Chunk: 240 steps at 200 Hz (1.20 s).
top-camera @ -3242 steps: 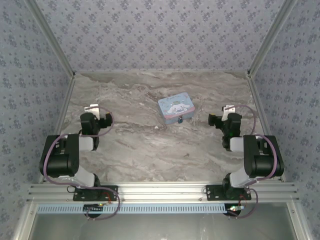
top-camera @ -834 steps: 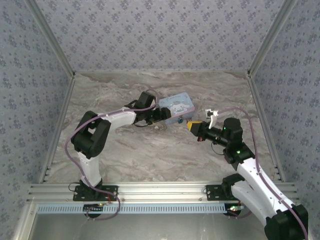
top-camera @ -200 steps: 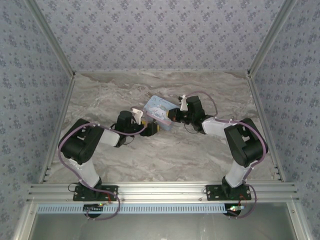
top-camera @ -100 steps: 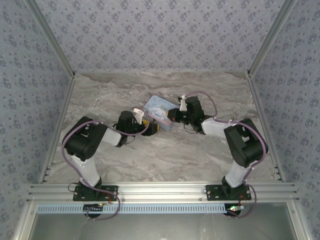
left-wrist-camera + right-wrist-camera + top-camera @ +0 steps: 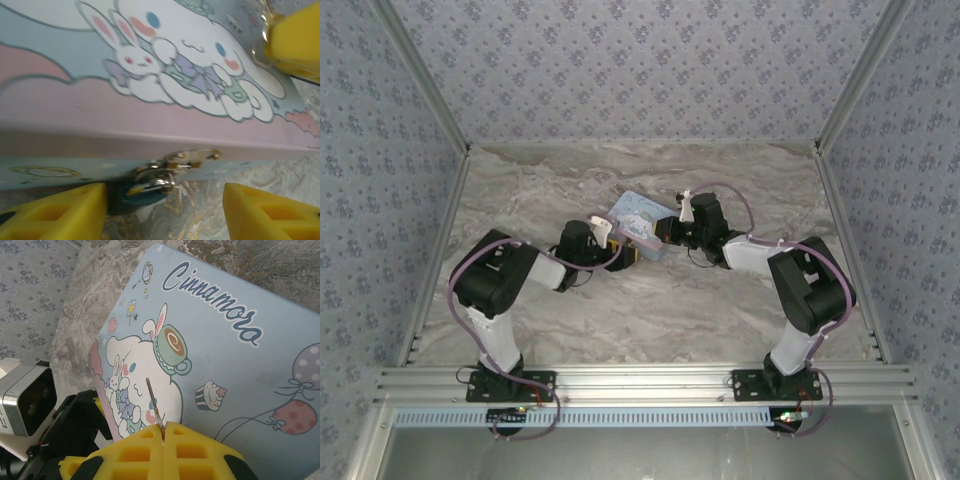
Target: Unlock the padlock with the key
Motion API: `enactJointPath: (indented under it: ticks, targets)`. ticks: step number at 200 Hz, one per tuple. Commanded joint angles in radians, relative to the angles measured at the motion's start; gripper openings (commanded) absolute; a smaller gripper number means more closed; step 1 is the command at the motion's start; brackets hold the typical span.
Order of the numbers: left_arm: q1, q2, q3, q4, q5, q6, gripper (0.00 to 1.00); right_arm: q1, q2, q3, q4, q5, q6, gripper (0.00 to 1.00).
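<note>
Currently I see the left gripper (image 5: 163,202) spread open at the front wall of the cartoon tin (image 5: 150,135). Its yellow fingers (image 5: 55,210) stand on either side of the blue-teal padlock (image 5: 142,194), which hangs from the tin's metal hasp (image 5: 192,157). The right gripper (image 5: 163,432) is clenched on the key (image 5: 153,405), whose thin blade juts out over the tin's printed lid.

Table (image 5: 720,310): flat top, grey-brown marbled finish, patterned walls (image 5: 640,70) on three sides. One item rests directly on it: a pale blue rectangular cartoon tin (image 5: 638,210), lid up, near the middle toward the far half, turned askew to the table's edges. A small teal padlock (image 5: 142,192) hangs from the tin's front latch, low against the surface; contact cannot be confirmed.
</note>
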Motion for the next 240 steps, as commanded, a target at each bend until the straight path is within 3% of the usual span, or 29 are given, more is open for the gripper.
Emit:
enactJointPath:
  ticks: [1, 131, 212, 240]
  targets:
    - [-0.020, 0.019, 0.022, -0.020, 0.043, -0.009, 0.58, 0.014, 0.024, -0.011, -0.085, 0.013, -0.001, 0.00]
    - [-0.037, 0.056, 0.094, -0.061, -0.035, -0.069, 0.44, 0.016, 0.022, -0.011, -0.082, 0.005, 0.000, 0.00]
    - [-0.045, 0.070, 0.107, -0.076, -0.055, -0.078, 0.26, 0.015, 0.019, -0.006, -0.082, 0.001, -0.002, 0.00]
    - [-0.046, 0.054, 0.103, -0.081, -0.057, -0.083, 0.25, 0.017, 0.016, -0.001, -0.081, 0.000, -0.003, 0.00]
